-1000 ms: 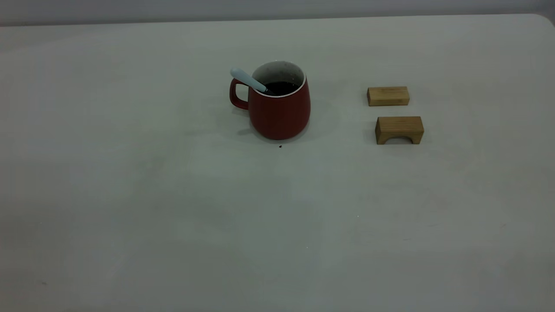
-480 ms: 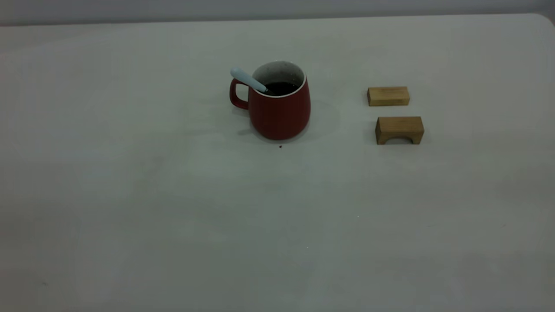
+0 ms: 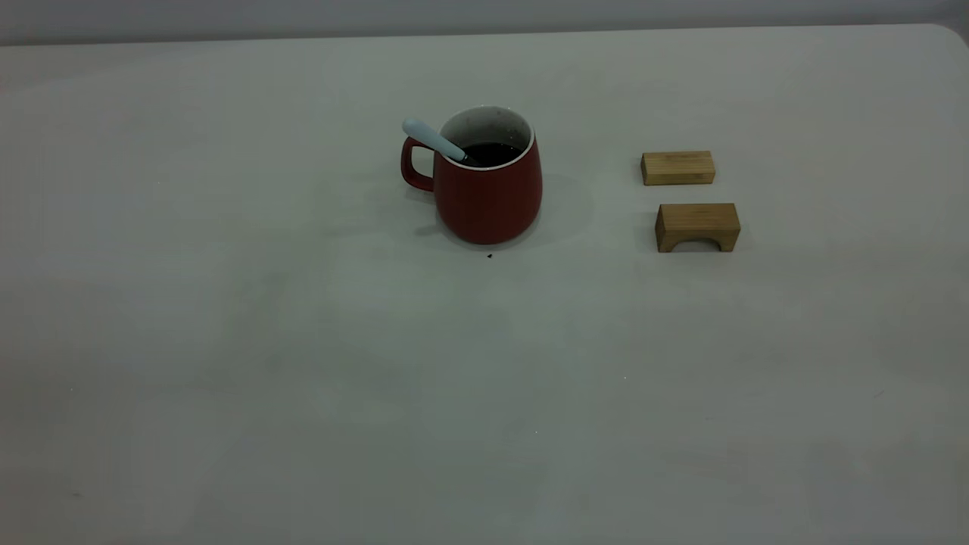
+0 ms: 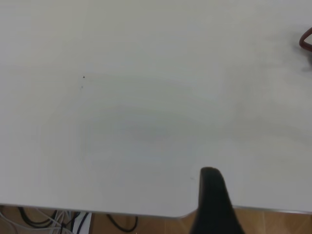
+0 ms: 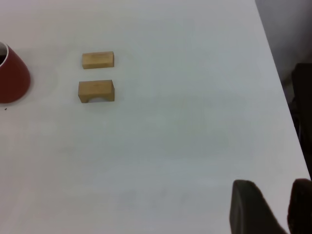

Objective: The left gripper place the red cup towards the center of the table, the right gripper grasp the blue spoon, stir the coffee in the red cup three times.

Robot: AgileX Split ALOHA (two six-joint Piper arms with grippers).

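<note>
The red cup (image 3: 490, 198) stands upright near the middle of the table (image 3: 303, 363), with dark coffee (image 3: 492, 154) inside. The blue spoon (image 3: 433, 139) leans on the rim above the cup's handle, its bowl down in the coffee. No gripper touches either one, and neither arm shows in the exterior view. A dark part of my left gripper (image 4: 212, 195) hangs over the table's edge, far from the cup (image 4: 307, 41). My right gripper (image 5: 287, 207) is open by a narrow gap and empty, near the table's side edge, well away from the cup (image 5: 12, 75).
Two tan wooden blocks lie to the right of the cup, a flat one (image 3: 677, 167) and an arched one (image 3: 697, 225). A tiny dark speck (image 3: 489, 256) sits just in front of the cup. Cables (image 4: 29, 222) lie on the floor past the table's edge.
</note>
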